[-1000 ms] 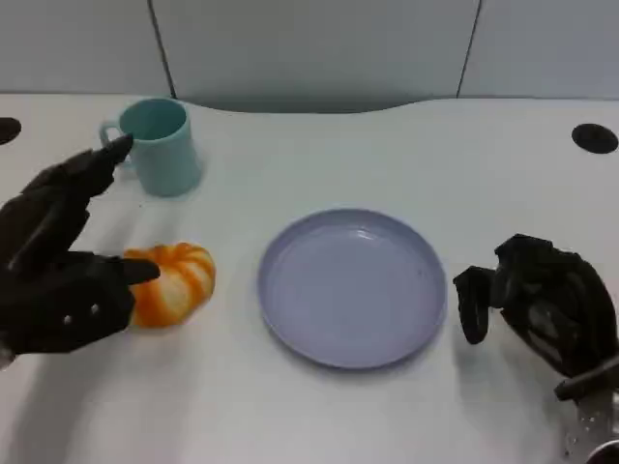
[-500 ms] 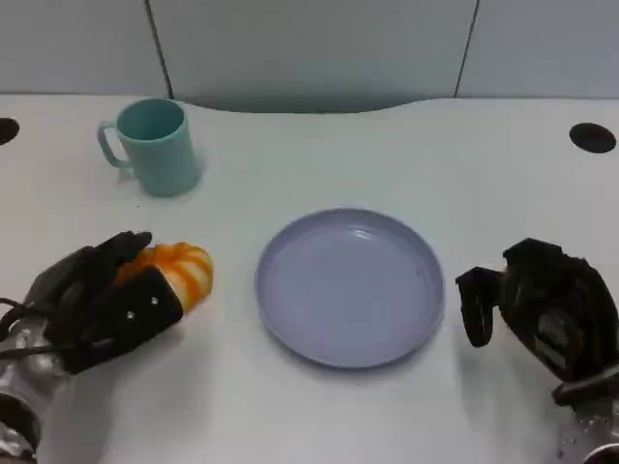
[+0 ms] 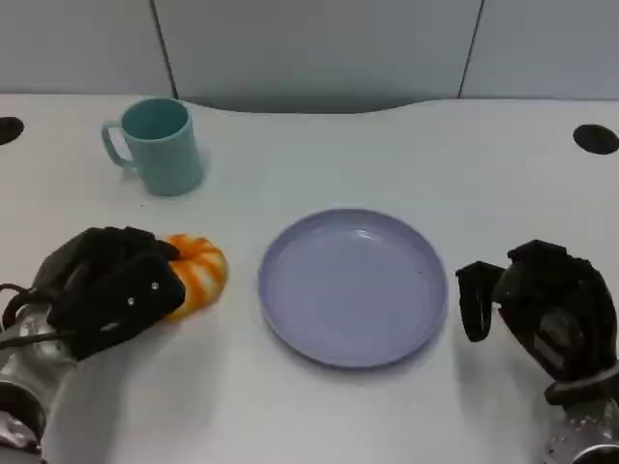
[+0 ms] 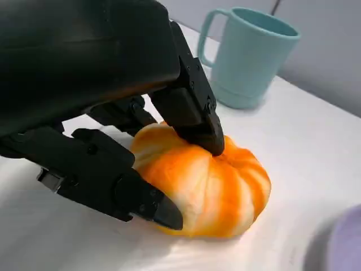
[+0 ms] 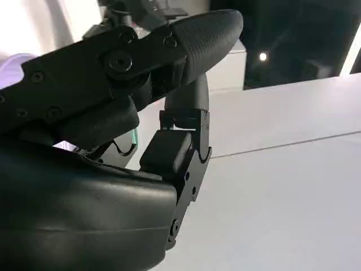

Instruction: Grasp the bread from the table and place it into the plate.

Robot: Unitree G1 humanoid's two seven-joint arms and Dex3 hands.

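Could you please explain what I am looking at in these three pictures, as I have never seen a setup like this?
This is a humanoid robot at a white table. One picture comes from a camera on its head, looking down; the other two come from cameras at its wrists, just behind each hand.

In the head view the left hand is at the lower left and the right hand at the lower right. On the table lie an orange bread roll, a pale purple plate beside it, and a teal mug further back.

The left wrist view shows the black fingers closed around the bread roll, which rests on the table. The plate has nothing on it. The right hand holds nothing; its fingers are curled in, beside the plate.
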